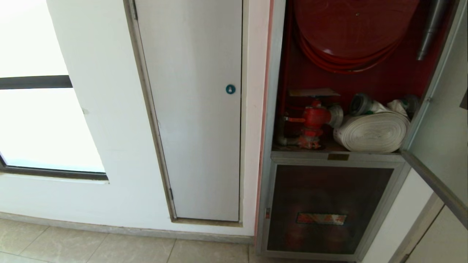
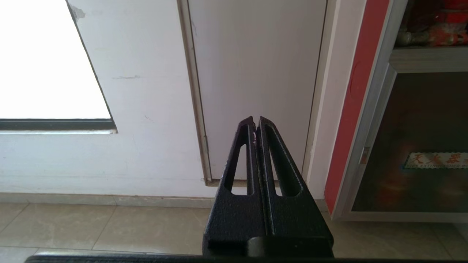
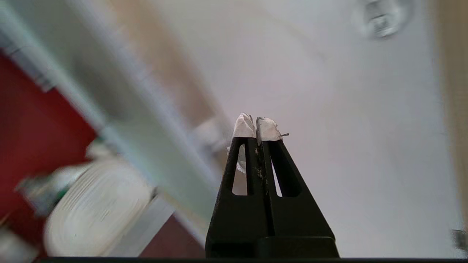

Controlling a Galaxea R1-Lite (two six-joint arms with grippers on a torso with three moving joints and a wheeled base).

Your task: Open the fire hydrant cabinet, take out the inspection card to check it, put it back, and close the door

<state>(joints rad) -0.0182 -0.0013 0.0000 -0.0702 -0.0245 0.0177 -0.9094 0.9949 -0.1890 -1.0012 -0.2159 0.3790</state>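
White wall [image 1: 106, 109], fire hydrant cabinet [image 1: 270, 109] open, red valve [image 1: 314, 118], rolled hose [image 1: 373, 131] inside

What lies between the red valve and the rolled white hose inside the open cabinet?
In the head view, a silver coupling on the red valve faces the rolled white hose; otherwise only a narrow gap.

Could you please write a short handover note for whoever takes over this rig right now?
Left gripper: shut, empty, parked facing the white door.
Right gripper: shut, empty, beside the open door, outside the head view.
Fire hydrant cabinet: open; red valve and rolled hose visible inside.
Inspection card: on top of the red valve; I cannot tell whether it has been checked.
Left: confirm the card, then close the door.
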